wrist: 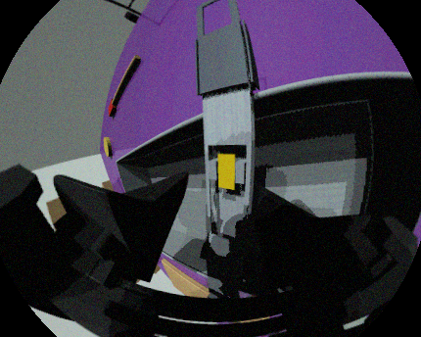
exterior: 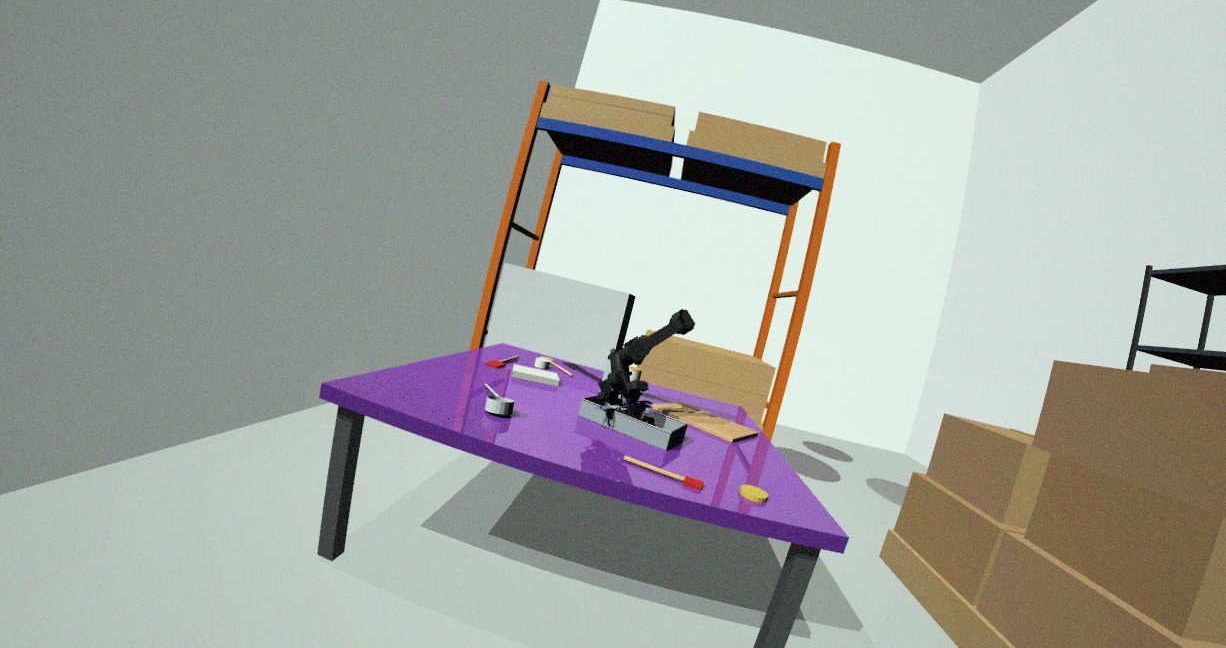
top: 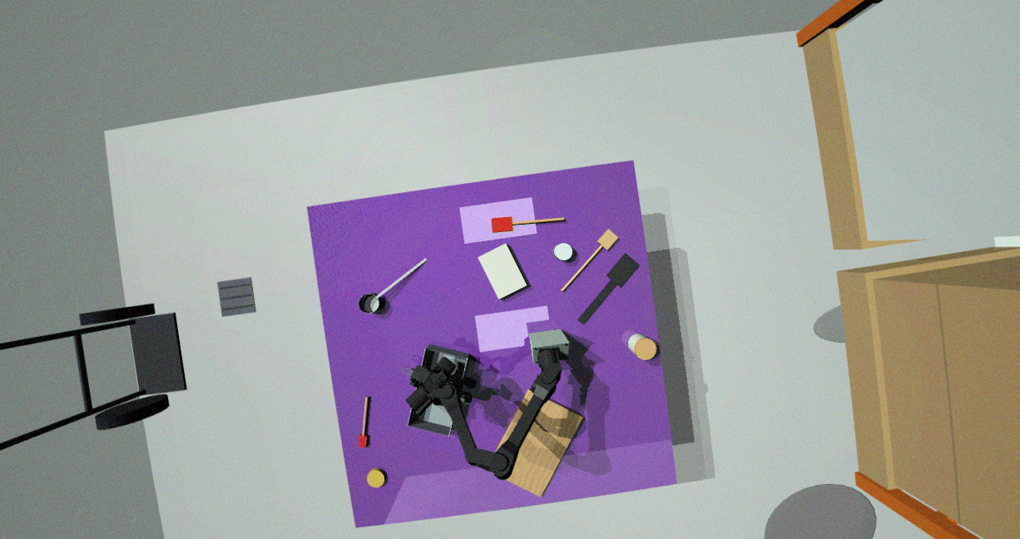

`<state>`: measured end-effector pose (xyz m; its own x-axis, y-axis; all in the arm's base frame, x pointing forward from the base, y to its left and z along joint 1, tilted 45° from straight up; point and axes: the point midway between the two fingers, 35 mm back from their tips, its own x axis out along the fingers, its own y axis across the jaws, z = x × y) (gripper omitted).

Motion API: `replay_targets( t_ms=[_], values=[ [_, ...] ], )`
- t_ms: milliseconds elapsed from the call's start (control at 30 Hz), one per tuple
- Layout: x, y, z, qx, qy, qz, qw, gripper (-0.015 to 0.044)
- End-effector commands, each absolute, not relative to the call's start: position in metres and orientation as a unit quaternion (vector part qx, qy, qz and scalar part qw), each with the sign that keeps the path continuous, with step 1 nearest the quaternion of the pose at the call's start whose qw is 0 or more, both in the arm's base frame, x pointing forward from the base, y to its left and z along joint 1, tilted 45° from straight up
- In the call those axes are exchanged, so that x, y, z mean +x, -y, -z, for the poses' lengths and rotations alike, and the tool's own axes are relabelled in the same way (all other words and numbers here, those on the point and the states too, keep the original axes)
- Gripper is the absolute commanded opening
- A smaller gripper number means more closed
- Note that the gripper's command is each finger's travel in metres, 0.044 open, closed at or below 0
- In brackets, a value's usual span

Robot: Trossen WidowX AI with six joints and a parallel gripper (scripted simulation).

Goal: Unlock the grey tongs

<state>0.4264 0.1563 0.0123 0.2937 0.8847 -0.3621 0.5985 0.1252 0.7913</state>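
The grey tongs (wrist: pixel 229 118) lie across the roasting tin (top: pixel 432 415) (exterior: pixel 639 432) (wrist: pixel 397 147). In the wrist view their hinge end reaches past the tin's rim at the top, with a yellow patch on the body; their lower part is hidden by dark shadow and the right finger. My gripper (wrist: pixel 218 182) (exterior: pixel 628 410) is open, pointing down over the tin, one finger on each side of the tongs. The left finger stands clear of them; whether the right one touches them I cannot tell. The wooden board (top: pixel 542 467) (exterior: pixel 729 427) (wrist: pixel 184 281) lies beside the tin, partly under the arm.
A red-headed stick (top: pixel 365 421) (exterior: pixel 660 470) and a yellow disc (top: pixel 375 478) (exterior: pixel 753 493) lie beyond the tin. A small pot (top: pixel 370 304) (exterior: pixel 499 405), a white block (top: pixel 502 271) (exterior: pixel 535 375) and a cork-topped jar (top: pixel 643 348) stand elsewhere on the purple table.
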Motion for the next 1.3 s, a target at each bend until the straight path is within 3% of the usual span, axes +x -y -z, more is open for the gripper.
replay_targets(
  t_ms=[0,67,600,867,1067,1267],
  values=[
    [0.426,-0.156,-0.013,0.644,-0.575,-0.149,0.481,0.0208],
    [0.426,-0.156,-0.013,0.644,-0.575,-0.149,0.481,0.0155],
    [0.426,-0.156,-0.013,0.644,-0.575,-0.149,0.481,0.0048],
    [0.429,-0.146,-0.021,0.644,-0.576,-0.147,0.482,-0.0150],
    [0.431,-0.103,-0.064,0.645,-0.577,-0.144,0.480,-0.0150],
    [0.431,-0.102,-0.066,0.645,-0.576,-0.144,0.480,-0.0150]
  ],
)
